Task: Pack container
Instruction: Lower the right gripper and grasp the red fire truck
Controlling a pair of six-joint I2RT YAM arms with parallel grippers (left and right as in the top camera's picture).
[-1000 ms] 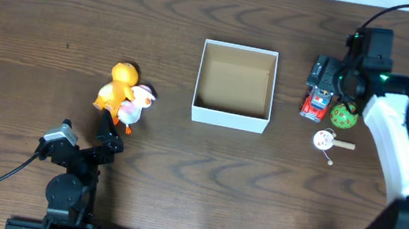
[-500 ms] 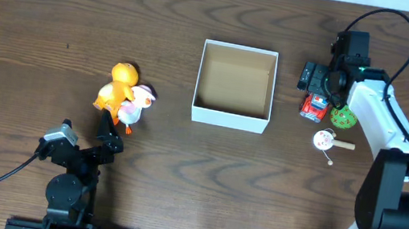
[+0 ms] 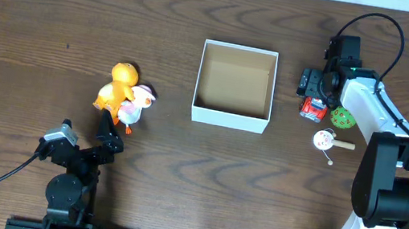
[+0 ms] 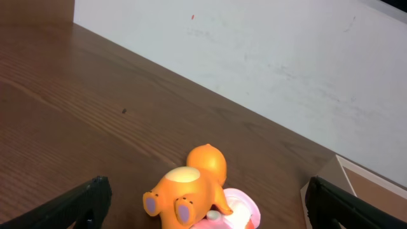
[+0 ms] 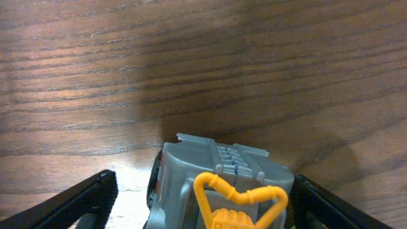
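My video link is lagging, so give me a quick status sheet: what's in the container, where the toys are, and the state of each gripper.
container: empty
left of container: orange duck toy and pink toy, touching
right of container: toy truck, green ball, white round toy
right gripper: open, straddling the toy truck, not closed on it
left gripper: open, facing the orange duck toy, holding nothing
packed: nothing yet
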